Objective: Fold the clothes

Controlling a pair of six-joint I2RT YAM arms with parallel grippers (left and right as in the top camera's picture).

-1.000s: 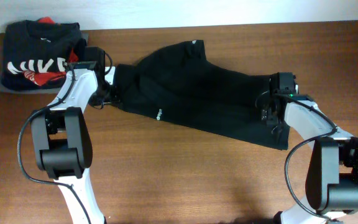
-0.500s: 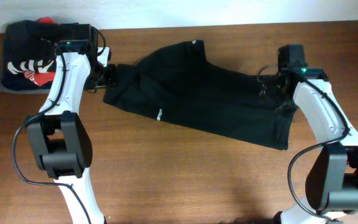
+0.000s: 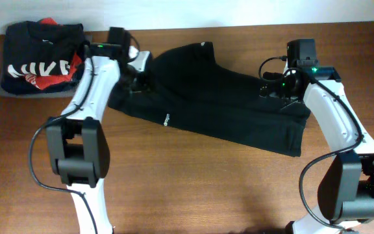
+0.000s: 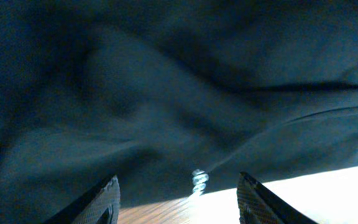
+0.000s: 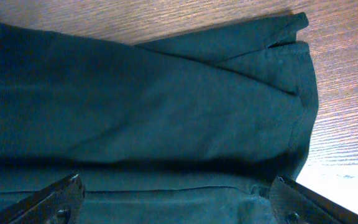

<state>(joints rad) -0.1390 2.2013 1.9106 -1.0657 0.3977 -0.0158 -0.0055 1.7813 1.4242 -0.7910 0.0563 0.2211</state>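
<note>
Overhead: black shirt [image 3: 219, 104] lies folded in half and rumpled on the table [image 3: 187, 188], just right of the folded stack [image 3: 41, 58].
Left gripper [image 3: 137, 73]: jaws parted, empty, over the shirt's edge nearest the stack.
Right gripper [image 3: 273, 88]: jaws wide apart, empty, over the shirt's end farthest from the stack.
Progress: seemingly early; the shirt is folded in half lengthwise, with further folds left to do.
</note>
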